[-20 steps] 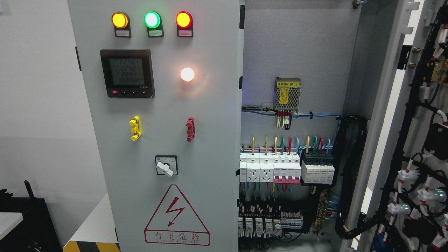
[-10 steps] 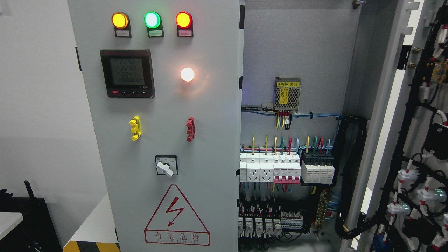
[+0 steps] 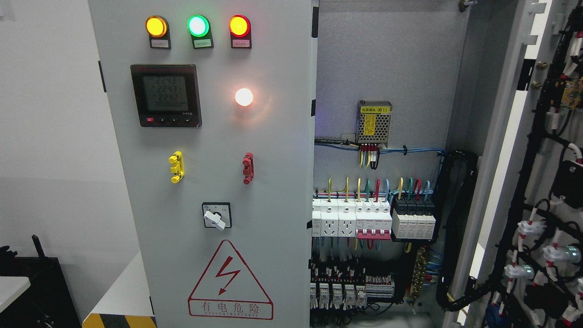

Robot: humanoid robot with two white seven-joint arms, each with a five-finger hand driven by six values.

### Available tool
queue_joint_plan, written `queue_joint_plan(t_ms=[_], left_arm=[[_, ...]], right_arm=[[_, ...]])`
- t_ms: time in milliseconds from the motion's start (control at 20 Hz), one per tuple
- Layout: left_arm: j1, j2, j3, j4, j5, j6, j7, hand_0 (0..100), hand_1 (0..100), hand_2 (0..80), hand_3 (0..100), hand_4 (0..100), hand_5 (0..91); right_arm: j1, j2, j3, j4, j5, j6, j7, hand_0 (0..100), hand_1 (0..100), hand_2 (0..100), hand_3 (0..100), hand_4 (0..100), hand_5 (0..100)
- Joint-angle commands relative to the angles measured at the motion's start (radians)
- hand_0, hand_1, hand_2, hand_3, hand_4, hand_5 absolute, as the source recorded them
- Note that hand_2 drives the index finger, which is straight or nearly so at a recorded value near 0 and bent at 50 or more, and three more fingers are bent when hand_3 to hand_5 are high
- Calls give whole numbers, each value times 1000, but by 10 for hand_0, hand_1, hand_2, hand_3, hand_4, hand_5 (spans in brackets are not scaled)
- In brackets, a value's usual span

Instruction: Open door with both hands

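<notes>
hands: neither in my view; I can't tell whether the fingers are spread, curled or holding anything
right door (image 3: 542, 182): swung wide at 3 o'clock; wiring on its inner face shows
left door (image 3: 214, 159): closed from 9 to 12 o'clock; free edge (image 3: 313, 182) near centre
interior (image 3: 373, 218): breakers and live wiring just beside that edge, at 5 o'clock
step, my read: left door next
how: hook fingertips on the free edge only; stay off the rotary switch (image 3: 216, 217) and wiring; pull in a slow arc
</notes>
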Motion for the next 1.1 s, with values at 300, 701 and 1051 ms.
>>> queue_joint_plan(t_ms=[300, 701, 1051], left_arm=[[-2, -213, 369, 267, -186, 13, 4, 120, 389, 0, 0, 0, 0], [-19, -256, 550, 284, -268, 74, 11, 120, 389, 0, 0, 0, 0], [-46, -265, 639, 327, -272, 63, 26, 120, 389, 0, 0, 0, 0]], right_arm=[[24, -7, -6, -70, 0, -1, 5, 541, 172, 0, 0, 0, 0], [114, -26, 7, -264, 0, -7, 10, 564, 144, 0, 0, 0, 0], [208, -30, 9, -498, 0, -116, 99, 585, 125, 0, 0, 0, 0]])
